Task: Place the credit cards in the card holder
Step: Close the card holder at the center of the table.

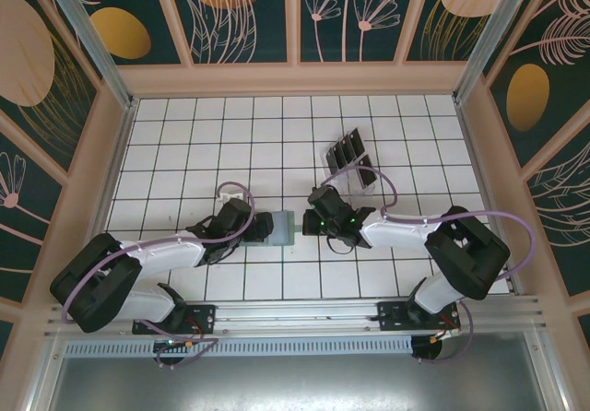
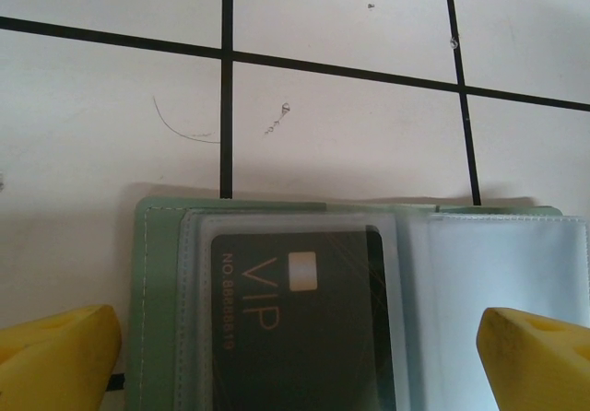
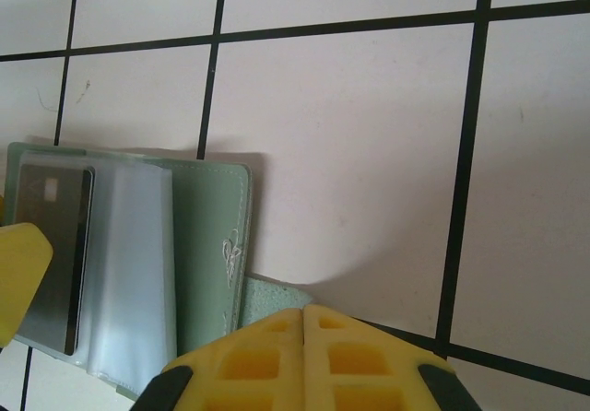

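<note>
- card holder (image 1: 282,228) lies open on the tiled surface (image 1: 184,135), mid-front, between the two tools.
- One VIP card (image 2: 295,323) is seated in a clear sleeve on the holder's left half. The sleeve next to it looks empty.
- The rest of the credit cards (image 1: 350,148) stand in the clear slotted tray (image 1: 334,170), behind and right of the holder and well apart from it.
- Handling, my read:
  - Cards are thin, stiff, glossy and light, so they'll slip. Pinch across the short edges, not the faces.
  - Holder is soft and floppy and the sleeves are flimsy, so it needs pinning while a card goes in.
- left tool (image 2: 297,360): jaws wide apart, empty, low over the holder with a fingertip on each side. Can't tell if they touch it.
- right tool (image 3: 304,337): fingers pressed together at the holder's right edge. The green flap runs under them, so it looks pinched.
- Both arms reach inward, forearms low, wrists aimed at the holder from opposite sides.
</note>
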{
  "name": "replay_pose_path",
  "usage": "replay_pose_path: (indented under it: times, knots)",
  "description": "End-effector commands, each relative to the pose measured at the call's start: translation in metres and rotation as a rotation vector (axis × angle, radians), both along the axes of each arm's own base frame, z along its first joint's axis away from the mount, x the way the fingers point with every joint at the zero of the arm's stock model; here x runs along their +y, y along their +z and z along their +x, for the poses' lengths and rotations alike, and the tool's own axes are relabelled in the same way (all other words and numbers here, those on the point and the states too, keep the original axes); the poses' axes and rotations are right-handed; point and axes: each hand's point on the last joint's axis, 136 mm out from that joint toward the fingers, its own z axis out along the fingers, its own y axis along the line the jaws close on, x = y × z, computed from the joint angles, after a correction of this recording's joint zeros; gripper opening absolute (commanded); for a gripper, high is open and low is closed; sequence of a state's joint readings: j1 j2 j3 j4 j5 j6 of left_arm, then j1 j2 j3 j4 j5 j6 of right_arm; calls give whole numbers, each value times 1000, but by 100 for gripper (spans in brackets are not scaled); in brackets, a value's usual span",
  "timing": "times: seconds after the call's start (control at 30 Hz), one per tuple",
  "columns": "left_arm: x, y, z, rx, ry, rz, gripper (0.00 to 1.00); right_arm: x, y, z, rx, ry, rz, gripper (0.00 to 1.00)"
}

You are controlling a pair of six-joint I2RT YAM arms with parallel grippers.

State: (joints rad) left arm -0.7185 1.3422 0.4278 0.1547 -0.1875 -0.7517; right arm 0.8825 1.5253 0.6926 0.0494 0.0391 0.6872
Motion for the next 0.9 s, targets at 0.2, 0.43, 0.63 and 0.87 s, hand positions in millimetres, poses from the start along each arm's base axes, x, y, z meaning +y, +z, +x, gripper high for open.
replay_pose_path:
  times: [0.2,0.43,0.63,0.87]
  knots:
    - [11,-5,-3,-3,22,28,99,3,4,0,-5,-3,26,0]
    - [0,-9,-3,14,-15,-3,99,5,1,-1,4,-1,27,0]
    - [-10,-2,-2,7,-47,-45,99,9,-1,-1,7,8,30,0]
    - [-26,31,-1,-45,-83,-161,99,11,-3,0,11,10,28,0]
